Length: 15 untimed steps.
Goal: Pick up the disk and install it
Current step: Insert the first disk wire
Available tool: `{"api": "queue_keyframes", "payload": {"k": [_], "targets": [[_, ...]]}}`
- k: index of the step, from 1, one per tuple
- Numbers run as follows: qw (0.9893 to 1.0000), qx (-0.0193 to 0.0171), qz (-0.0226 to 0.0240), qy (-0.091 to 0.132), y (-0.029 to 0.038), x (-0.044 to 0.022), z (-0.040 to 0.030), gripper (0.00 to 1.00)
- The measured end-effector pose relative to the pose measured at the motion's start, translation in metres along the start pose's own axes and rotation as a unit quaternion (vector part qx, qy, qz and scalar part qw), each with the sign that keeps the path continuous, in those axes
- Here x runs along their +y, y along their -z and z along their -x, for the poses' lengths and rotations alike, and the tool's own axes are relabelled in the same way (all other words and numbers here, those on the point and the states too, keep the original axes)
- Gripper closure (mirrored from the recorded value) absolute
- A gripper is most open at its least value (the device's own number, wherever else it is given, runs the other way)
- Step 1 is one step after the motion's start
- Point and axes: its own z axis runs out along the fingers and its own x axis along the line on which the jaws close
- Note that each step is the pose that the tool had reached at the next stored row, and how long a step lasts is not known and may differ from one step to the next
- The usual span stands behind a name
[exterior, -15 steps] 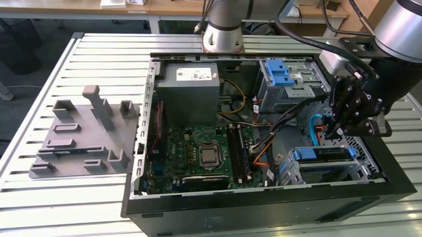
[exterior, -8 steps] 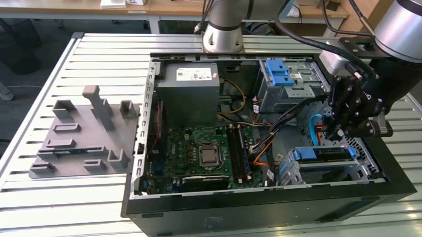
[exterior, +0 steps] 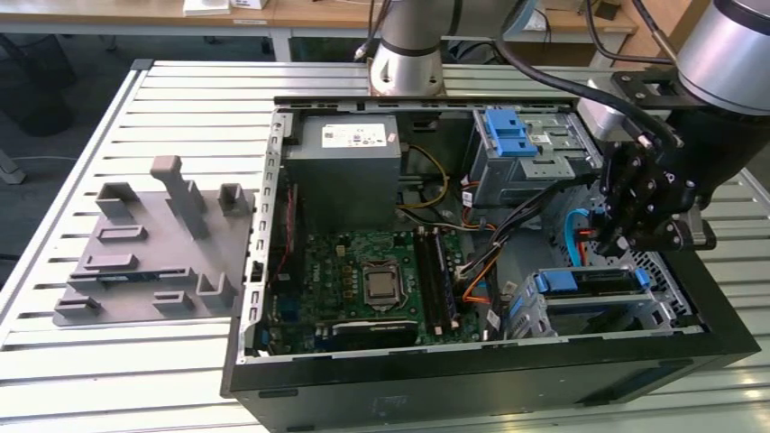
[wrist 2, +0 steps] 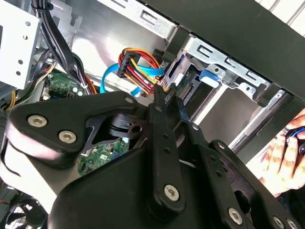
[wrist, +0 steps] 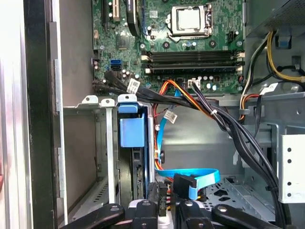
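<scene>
Subject: the disk [exterior: 586,282], found standing on edge in the drive cage [exterior: 655,314] at the corner of the open computer case [exterior: 481,377] nearest the exterior view's right and the camera. In the first wrist view the blue rail tab of the disk [wrist: 132,132] is seen at the mouth of its slot, the dark body running down behind it.

Handling, as judged: a rigid metal-bodied unit, fairly heavy for its size and sensitive to knocks. The flat faces are judged smooth, so a hold across the long side edges, at the plastic rails, is considered soundest. The connector end is to be avoided.

Tool: the gripper [exterior: 608,239] is positioned over the case interior, above and just beside the cage, apart from the disk. It is partly open — the disk itself is not held. A blue data cable [wrist: 190,177] and bundled wiring are noted between tool and cage floor.
</scene>
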Motion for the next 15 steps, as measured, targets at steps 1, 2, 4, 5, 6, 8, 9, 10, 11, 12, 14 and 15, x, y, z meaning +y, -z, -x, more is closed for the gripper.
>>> {"api": "queue_keyframes", "payload": {"k": [1, 2, 4, 5, 6, 8, 9, 10, 11, 12, 14, 15], "targets": [[1.0000, 0.0000, -0.0008, 0.000, 0.0000, 0.0001, 0.0001, 0.75], [1.0000, -0.0001, -0.0020, 0.000, 0.0001, 0.0002, 0.0001, 0.75], [1.0000, -0.0002, -0.0058, 0.000, 0.0000, 0.0007, 0.0002, 0.75], [1.0000, -0.0003, -0.0083, 0.000, 0.0001, 0.0009, 0.0002, 0.75], [0.9999, -0.0003, -0.0101, 0.000, 0.0003, 0.0010, 0.0002, 0.75], [0.9999, -0.0004, -0.0114, 0.000, 0.0004, 0.0009, 0.0003, 0.75], [0.9999, -0.0004, -0.0115, 0.000, 0.0004, 0.0009, 0.0003, 0.75], [0.9999, -0.0004, -0.0115, 0.000, 0.0004, 0.0010, 0.0003, 0.75], [0.9999, -0.0004, -0.0115, 0.000, 0.0004, 0.0010, 0.0003, 0.75], [0.9999, -0.0004, -0.0115, 0.000, 0.0005, 0.0010, 0.0003, 0.75], [0.9999, -0.0004, -0.0115, 0.000, 0.0004, 0.0010, 0.0003, 0.75], [0.9999, -0.0004, -0.0115, 0.000, 0.0004, 0.0010, 0.0003, 0.75]]}}
